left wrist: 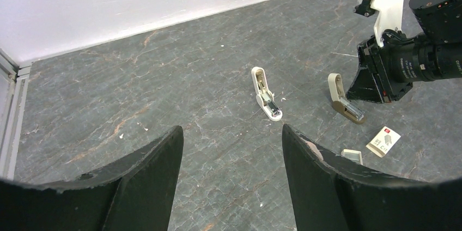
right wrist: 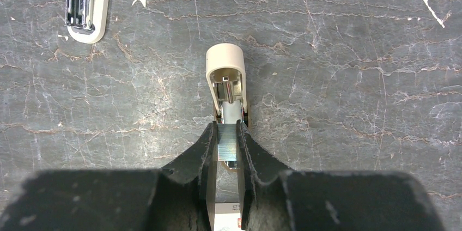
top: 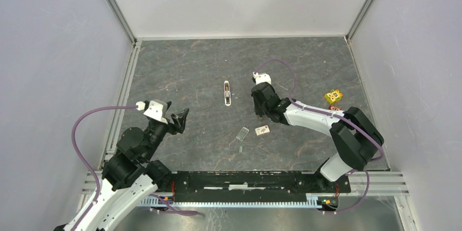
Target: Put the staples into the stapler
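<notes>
nearest the arm bases, the left gripper [left wrist: 231, 129] is hanging released, its jaws standing wide with nothing between them, well to the left of the beige stapler [right wrist: 226, 73] and apart from everything on the dark stone-patterned table [top: 180, 67]. a little farther in, the clear plastic lid [top: 242, 134] is lying flat on the near-left side of the beige stapler, and the small whitish box [top: 262, 130] with its red mark is lying just on the near side of it, beside the lid but not touching it. above that box the right gripper [right wrist: 226, 128] is pointing down and clenching a short silvery strip of staples [right wrist: 226, 146], the two black fingers pressing on the strip's long sides. the strip is sitting in line with the beige stapler's open metal channel, at the channel's near end; whether it is touching the channel cannot be told. the beige stapler itself is lying opened on the table, its rounded cap turned away from the gripper and its shiny channel showing. farther off, to the left of the beige stapler, a white stapler [top: 226, 92] is lying open too, well apart from both grippers. off to the right of the beige stapler, near the side wall, a yellow cube [top: 333, 96] is sitting.
</notes>
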